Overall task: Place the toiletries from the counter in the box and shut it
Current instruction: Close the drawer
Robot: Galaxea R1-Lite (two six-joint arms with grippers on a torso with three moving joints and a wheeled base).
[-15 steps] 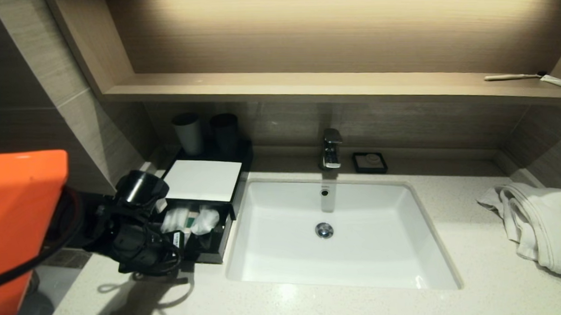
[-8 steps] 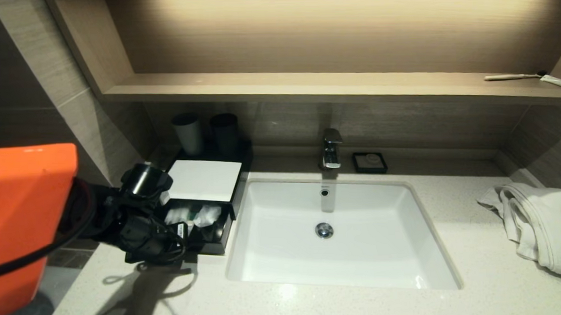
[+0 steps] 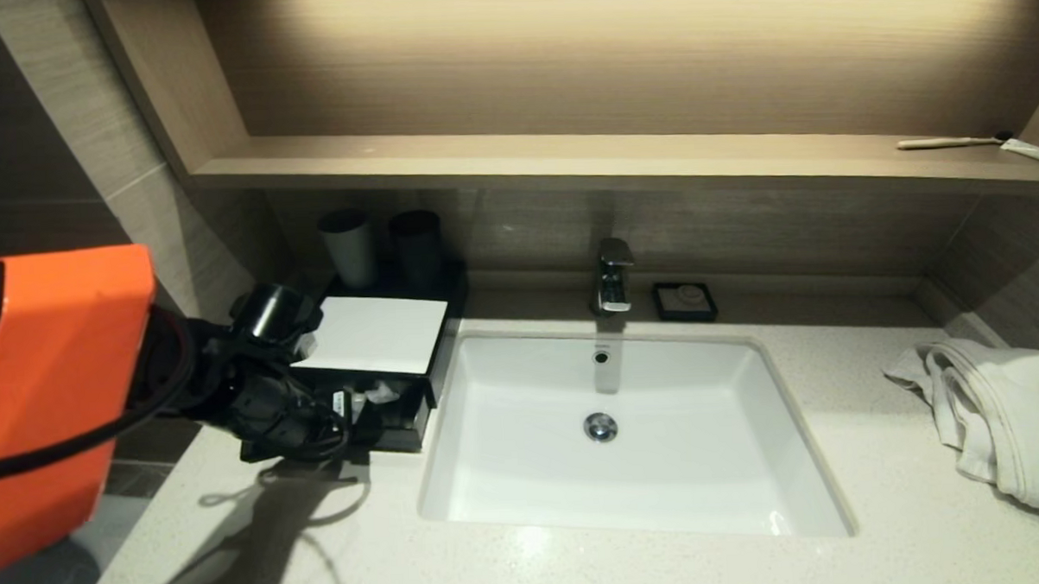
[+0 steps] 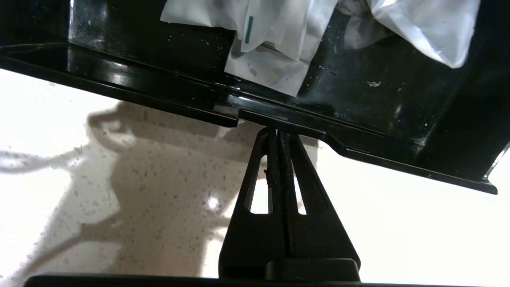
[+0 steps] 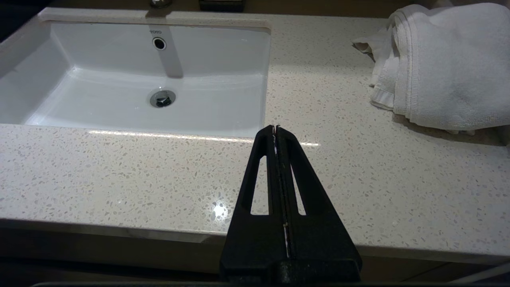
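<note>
**Left pincer pressed against drawer front of toiletry box**

The robot's left arm reaches forward and low over the speckled pale stone table [image 3: 581, 566], its orange forearm filling the near left of the head view. The left pincer [image 4: 279, 133], its two black fingers pressed together with nothing between them, has its tips touching the front lip of the glossy black drawer-style box [image 3: 407, 413], which sits left of the white rectangular sink [image 3: 491, 466]. The drawer stands partly open under the box's white flat lid panel [image 3: 374, 333]. Inside it lie white plastic-wrapped toiletry packets [image 4: 275, 48], one marked with a small green stripe.

The right pincer [image 5: 275, 129], also closed and empty, hangs above the table's near edge in front of the sink, out of the head view. A crumpled white towel [image 3: 999, 422] lies on the table to the right. Two dark cups [image 3: 384, 245] stand behind the box, by the wall.
</note>
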